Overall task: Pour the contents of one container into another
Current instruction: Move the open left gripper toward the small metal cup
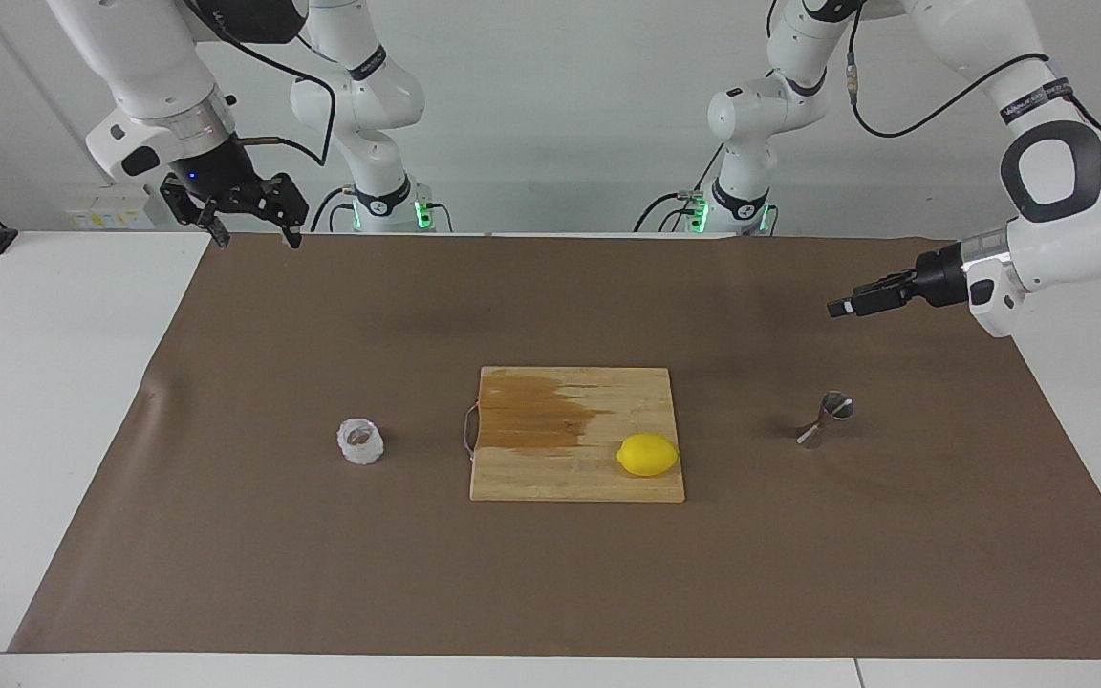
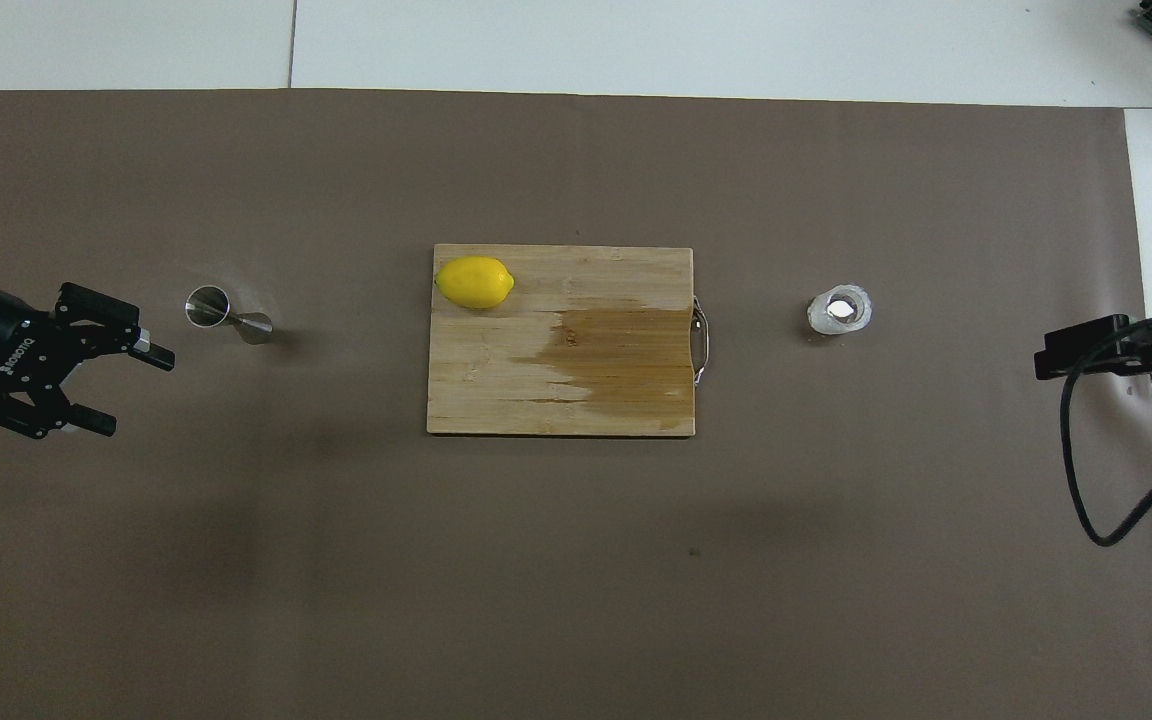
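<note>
Nothing is poured yet: the knobbly translucent whitish cup [image 1: 360, 441] and shiny steel hourglass jigger [image 1: 825, 419] stand untouched either side of the wooden cutting board [image 1: 576, 478], while the left gripper [image 2: 126, 385], empty and wide open, hovers near the jigger and the right gripper [image 1: 251, 234], also open and empty, waits.

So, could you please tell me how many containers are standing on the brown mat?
2. The knobbly translucent cup stands beside the cutting board toward the right arm's end; the steel jigger stands toward the left arm's end. None appears hidden.
</note>
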{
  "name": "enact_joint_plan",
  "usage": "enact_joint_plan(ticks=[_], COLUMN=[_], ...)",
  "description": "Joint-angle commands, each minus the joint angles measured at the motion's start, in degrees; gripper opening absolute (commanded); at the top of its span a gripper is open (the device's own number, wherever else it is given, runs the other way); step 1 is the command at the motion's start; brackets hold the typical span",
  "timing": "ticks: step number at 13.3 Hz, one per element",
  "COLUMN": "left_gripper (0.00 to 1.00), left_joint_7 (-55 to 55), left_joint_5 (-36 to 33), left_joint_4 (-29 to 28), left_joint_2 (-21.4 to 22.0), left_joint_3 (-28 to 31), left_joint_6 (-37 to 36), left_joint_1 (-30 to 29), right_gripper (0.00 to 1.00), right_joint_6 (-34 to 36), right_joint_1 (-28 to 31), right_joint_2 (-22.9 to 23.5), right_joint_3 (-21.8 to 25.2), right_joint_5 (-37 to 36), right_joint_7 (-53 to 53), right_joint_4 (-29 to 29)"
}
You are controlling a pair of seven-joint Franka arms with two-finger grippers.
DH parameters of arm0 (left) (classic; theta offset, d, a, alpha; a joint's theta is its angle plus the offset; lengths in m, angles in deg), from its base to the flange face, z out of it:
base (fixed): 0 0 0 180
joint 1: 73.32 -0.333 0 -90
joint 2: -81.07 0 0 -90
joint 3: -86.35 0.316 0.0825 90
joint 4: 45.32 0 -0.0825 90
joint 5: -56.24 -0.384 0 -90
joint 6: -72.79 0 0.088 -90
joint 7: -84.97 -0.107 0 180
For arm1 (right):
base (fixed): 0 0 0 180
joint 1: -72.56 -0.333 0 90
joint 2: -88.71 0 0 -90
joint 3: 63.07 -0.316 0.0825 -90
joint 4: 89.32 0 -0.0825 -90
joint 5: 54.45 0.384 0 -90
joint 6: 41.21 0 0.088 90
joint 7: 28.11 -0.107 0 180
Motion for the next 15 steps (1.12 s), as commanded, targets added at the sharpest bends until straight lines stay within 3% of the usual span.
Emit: enact_joint_plan(ticks=[1, 5, 10, 15], left_gripper=[1.00, 1.00, 1.00, 1.00], left_joint_7=[7.96, 19.74, 24.34, 29.43], left_joint_5=[3.22, 5.78, 10.53, 14.04], left_joint_4=[1.30, 5.59, 11.92, 13.34], left_joint_2=[-3.07, -10.18, -16.86, -18.72], left_joint_3=[-0.40, -1.10, -1.46, -5.06], left_joint_6=[-2.64, -5.02, -3.88, 2.80], left_joint_1=[-2.65, -3.61, -3.97, -7.66], right_gripper=[1.00, 1.00, 1.00, 1.00], right_joint_6=[-0.09, -0.09, -0.09, -0.09], right_joint_1=[0.93, 0.93, 0.93, 0.93], right_joint_2=[-0.34, -0.34, -0.34, -0.34], right_joint_3=[-0.71, -0.80, -0.80, -0.71], right_joint_5=[0.51, 0.51, 0.51, 0.51], right_joint_7=[-1.04, -1.04, -1.04, -1.04], right_joint_4=[-0.01, -0.01, -0.01, -0.01])
